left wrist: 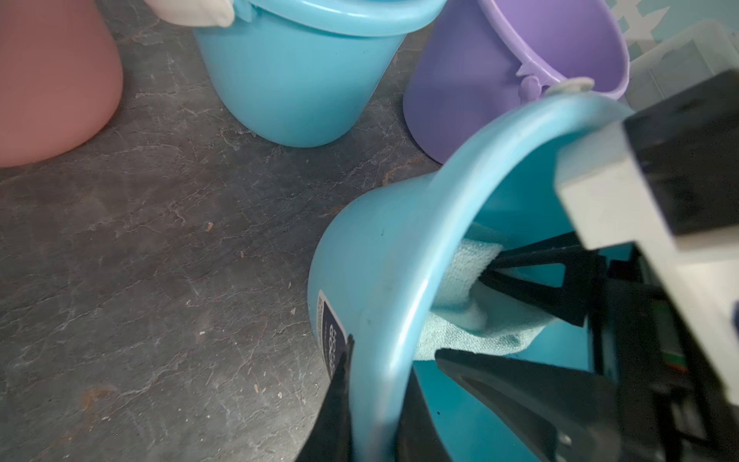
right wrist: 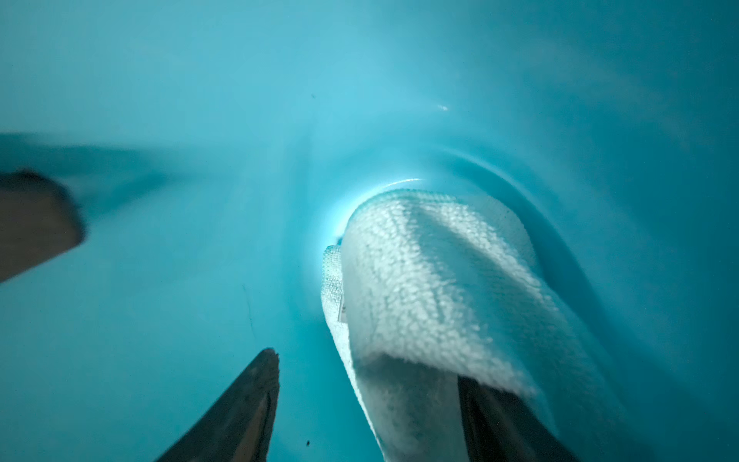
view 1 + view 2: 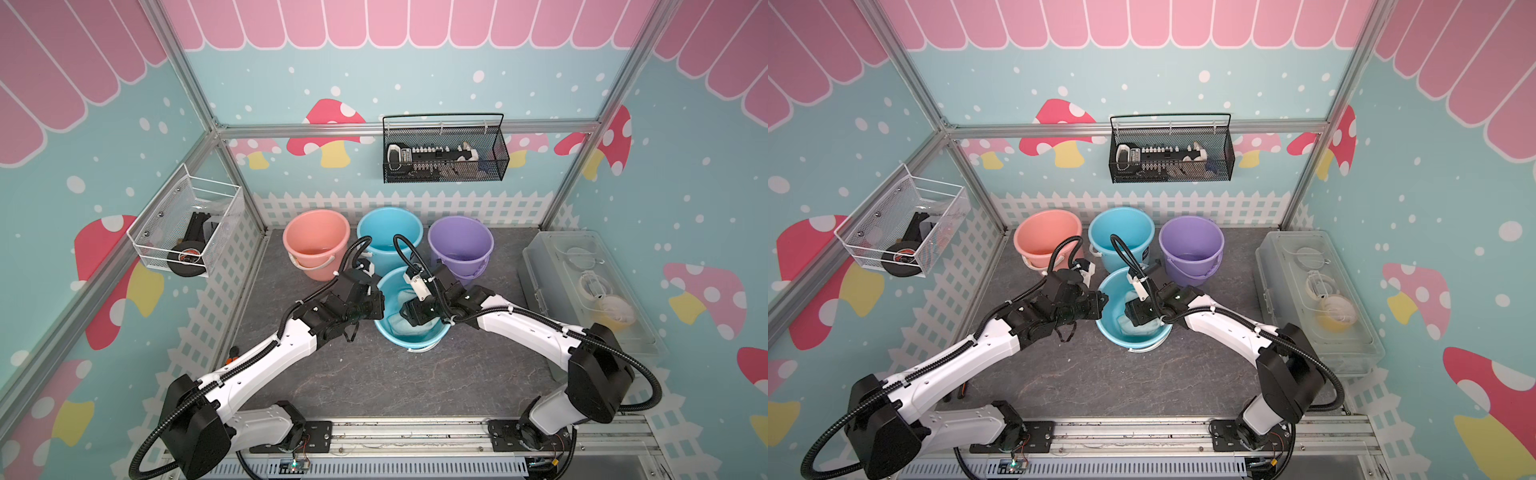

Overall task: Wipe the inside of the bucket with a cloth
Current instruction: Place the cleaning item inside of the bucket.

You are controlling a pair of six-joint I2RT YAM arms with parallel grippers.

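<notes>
1. Grey slate-look tabletop (image 3: 395, 374), with the robot's base at 6 o'clock.
2. Clear lidded plastic box (image 3: 548, 291) along the edge at 3 o'clock.
3. Three upright buckets in a row at 12 o'clock: pink bucket (image 3: 316, 232) toward 11, back blue bucket (image 3: 386, 224) in the middle, purple bucket (image 3: 461, 237) toward 1.
4. Tilted front blue bucket (image 3: 411, 340) (image 1: 380, 260) just on the 6 o'clock side of that row, near the table's middle, between the two wrists.
5. Pale mint cloth (image 1: 472, 332) (image 2: 432, 288) inside the front blue bucket, lying down the inner wall to the bottom.
6. Left gripper (image 1: 380, 372) at the 9 o'clock rim of that bucket, jaws pressed together on the wall, one finger outside and one inside.
7. Right gripper (image 2: 366, 366) reaching down inside the same bucket, jaws spread apart, with the cloth draped loose over one finger and not pinched.
</notes>
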